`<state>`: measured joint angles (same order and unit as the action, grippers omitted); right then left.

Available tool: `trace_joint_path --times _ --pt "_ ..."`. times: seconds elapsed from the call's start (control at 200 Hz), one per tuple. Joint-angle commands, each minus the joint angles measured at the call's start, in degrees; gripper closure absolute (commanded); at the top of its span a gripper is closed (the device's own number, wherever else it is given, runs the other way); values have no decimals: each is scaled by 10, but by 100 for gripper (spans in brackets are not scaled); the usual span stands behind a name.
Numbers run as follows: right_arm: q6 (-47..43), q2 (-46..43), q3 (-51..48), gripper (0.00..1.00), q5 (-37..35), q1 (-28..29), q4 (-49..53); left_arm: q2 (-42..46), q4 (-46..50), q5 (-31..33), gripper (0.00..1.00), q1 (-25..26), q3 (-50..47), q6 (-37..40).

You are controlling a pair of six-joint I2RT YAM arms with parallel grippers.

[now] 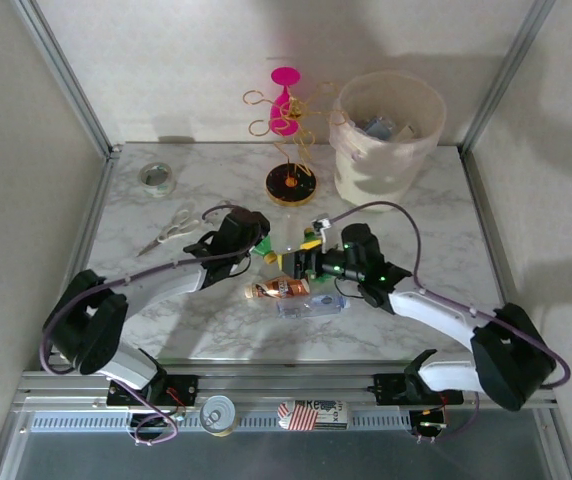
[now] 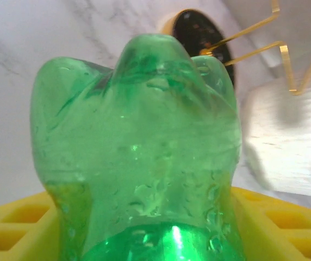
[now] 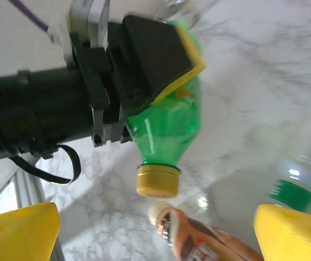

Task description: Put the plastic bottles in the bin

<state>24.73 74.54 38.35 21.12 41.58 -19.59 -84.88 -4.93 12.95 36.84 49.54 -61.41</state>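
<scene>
My left gripper is shut on a green plastic bottle; its yellow pads press both sides of the body. In the right wrist view that green bottle hangs yellow cap down well above the marble. An orange-brown bottle lies under it, between the wide yellow fingers of my right gripper, which is open and touches nothing. A clear bottle lies beside the orange-brown bottle. The cream-white bin stands at the far right with bottles inside.
A gold wire stand with a pink top stands left of the bin on a round dark base. A tape roll and scissors lie far left. A tin can sits below the table's front edge.
</scene>
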Motion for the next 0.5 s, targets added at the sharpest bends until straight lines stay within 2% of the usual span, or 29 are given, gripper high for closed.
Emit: trace_joint_path --times 0.0,0.22,0.336,0.496 --pt "-33 43 53 12 8 28 -22 40 -42 -18 38 8 -27 13" --pt "-44 111 101 23 12 38 -4 118 -81 -25 37 17 -89 16" --pt "-41 129 113 34 23 42 -3 153 -90 -18 36 19 -116 12" --pt "-30 148 126 39 48 54 -8 181 -81 14 35 21 -135 11"
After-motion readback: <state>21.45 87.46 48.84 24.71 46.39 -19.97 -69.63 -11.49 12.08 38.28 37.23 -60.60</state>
